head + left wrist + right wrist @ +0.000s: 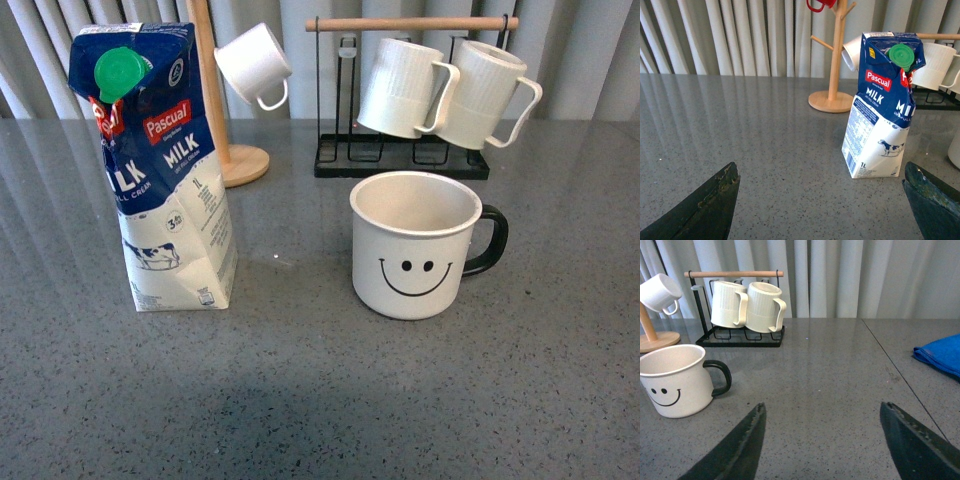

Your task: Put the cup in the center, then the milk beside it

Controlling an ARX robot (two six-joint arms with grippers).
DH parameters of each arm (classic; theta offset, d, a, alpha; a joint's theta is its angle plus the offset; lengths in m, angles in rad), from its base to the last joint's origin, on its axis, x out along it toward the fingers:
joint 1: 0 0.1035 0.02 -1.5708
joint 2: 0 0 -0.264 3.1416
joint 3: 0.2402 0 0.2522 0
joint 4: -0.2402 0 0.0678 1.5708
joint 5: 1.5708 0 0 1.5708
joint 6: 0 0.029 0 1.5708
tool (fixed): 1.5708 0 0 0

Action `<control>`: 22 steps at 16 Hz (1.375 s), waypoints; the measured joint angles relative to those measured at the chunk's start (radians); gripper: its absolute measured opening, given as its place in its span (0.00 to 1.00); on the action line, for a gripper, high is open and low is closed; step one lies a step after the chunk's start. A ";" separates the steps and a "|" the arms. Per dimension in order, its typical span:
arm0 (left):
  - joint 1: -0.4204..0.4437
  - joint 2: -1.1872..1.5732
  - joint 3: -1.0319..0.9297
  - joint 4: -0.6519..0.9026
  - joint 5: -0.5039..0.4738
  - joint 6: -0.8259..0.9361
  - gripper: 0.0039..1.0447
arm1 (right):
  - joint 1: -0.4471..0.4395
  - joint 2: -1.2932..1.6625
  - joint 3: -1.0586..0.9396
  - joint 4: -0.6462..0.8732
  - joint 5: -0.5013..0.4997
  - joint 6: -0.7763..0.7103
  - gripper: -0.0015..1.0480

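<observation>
The cup (415, 245), a wide white mug with a black smiley face and black handle, stands upright on the grey table right of centre. It also shows in the right wrist view (676, 380). The milk (162, 165), a tall blue-and-white Pascual carton with a green cap, stands upright to the cup's left, apart from it. It also shows in the left wrist view (881, 102). My left gripper (820, 172) is open and empty, short of the carton. My right gripper (824, 412) is open and empty, with the cup off to one side. Neither arm shows in the front view.
A black rack (400, 160) with two ribbed white mugs (405, 88) stands behind the cup. A wooden mug tree (238, 160) holds a small plain white cup (255, 65) behind the carton. A blue cloth (940, 355) lies far off in the right wrist view.
</observation>
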 joint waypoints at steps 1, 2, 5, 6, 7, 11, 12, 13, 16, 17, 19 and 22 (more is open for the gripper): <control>0.000 0.000 0.000 0.000 0.000 0.000 0.94 | 0.000 0.000 0.000 0.000 0.000 0.000 0.73; 0.000 0.000 0.000 0.000 0.000 0.000 0.94 | 0.000 0.000 0.000 0.000 0.000 0.000 0.85; 0.000 0.000 0.000 0.000 0.000 0.000 0.94 | 0.000 0.000 0.000 0.000 0.000 0.000 0.94; 0.000 0.000 0.000 0.000 0.000 0.000 0.94 | 0.000 0.000 0.000 0.000 0.000 0.000 0.94; 0.000 0.000 0.000 0.000 0.000 0.000 0.94 | 0.000 0.000 0.000 0.000 0.000 0.000 0.94; 0.000 0.000 0.000 0.000 0.000 0.000 0.94 | 0.000 0.000 0.000 0.000 0.000 0.000 0.94; 0.000 0.000 0.000 0.000 0.000 0.000 0.94 | 0.000 0.000 0.000 0.000 0.000 0.000 0.94; -0.024 0.035 0.040 -0.138 -0.058 -0.017 0.94 | 0.000 0.000 0.000 -0.001 0.000 0.000 0.94; -0.053 0.165 0.142 -0.256 -0.129 -0.054 0.94 | 0.000 0.000 0.000 -0.002 0.000 -0.001 0.94; -0.052 0.177 0.172 -0.207 -0.115 -0.062 0.94 | 0.000 0.000 0.000 -0.001 0.000 -0.001 0.94; 0.008 0.311 0.220 -0.060 -0.013 -0.064 0.94 | 0.000 0.000 0.000 0.000 0.000 -0.001 0.94; 0.071 0.636 0.326 0.224 0.141 -0.063 0.94 | 0.000 0.000 0.000 0.000 0.000 -0.001 0.94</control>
